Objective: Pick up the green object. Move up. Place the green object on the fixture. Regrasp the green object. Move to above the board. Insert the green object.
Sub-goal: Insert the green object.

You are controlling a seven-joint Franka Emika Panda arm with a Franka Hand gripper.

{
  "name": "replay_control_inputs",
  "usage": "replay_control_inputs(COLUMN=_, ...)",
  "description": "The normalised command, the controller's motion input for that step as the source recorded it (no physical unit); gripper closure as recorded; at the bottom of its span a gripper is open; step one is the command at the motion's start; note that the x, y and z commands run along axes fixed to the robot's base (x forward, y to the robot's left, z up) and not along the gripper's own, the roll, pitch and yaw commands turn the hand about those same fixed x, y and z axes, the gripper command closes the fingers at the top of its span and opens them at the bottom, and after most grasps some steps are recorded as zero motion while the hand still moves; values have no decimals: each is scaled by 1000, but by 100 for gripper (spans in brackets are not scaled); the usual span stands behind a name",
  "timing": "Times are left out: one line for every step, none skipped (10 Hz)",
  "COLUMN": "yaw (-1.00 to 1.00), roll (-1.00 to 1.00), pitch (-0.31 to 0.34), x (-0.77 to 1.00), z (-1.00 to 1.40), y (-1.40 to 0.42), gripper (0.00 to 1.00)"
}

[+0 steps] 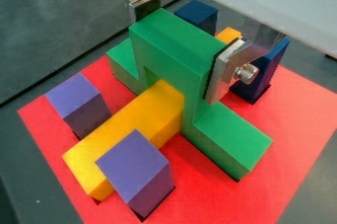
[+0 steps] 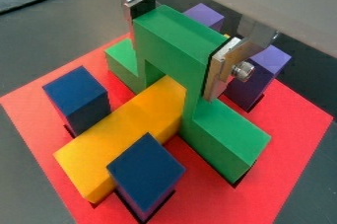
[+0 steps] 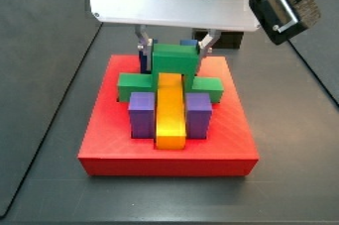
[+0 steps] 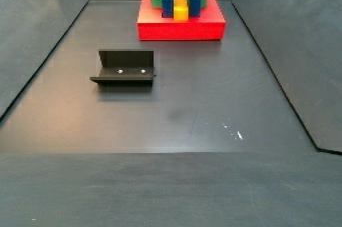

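Seating the green object (image 1: 178, 70) into the board (image 1: 283, 110), gripper (image 1: 184, 40) clamped on its upright bar, yellow bar (image 1: 132, 134) directly beneath; fixture (image 4: 124, 69) well behind, bare; apparently still to be pushed further down before release.

In a side view, the gripper (image 3: 173, 44) is clamping the green object (image 3: 172, 70) upright over the board (image 3: 169, 130), straddling the yellow bar (image 3: 169, 115).

Gripper (image 1: 184, 38): silver plate fingers, possibly screw-fastened.
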Motion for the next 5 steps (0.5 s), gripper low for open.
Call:
replay_control_inputs(yaw=-37, roll=-7, pitch=0, x=49, z=-271, y=0, gripper=100)
replay_control_inputs(yaw=-120, roll=-20, pitch=0, x=60, z=-311, y=-31, gripper=100)
replay_control_inputs(yaw=-191, roll=-24, pitch=0, x=86, z=-291, y=-57, gripper=100)
replay_control_inputs(yaw=-131, roll=-43, pitch=0, x=0, z=-320, y=0, gripper=100)
replay_control_inputs(yaw=-86, roll=-59, pitch=0, x=0, z=-349, y=0, gripper=100)
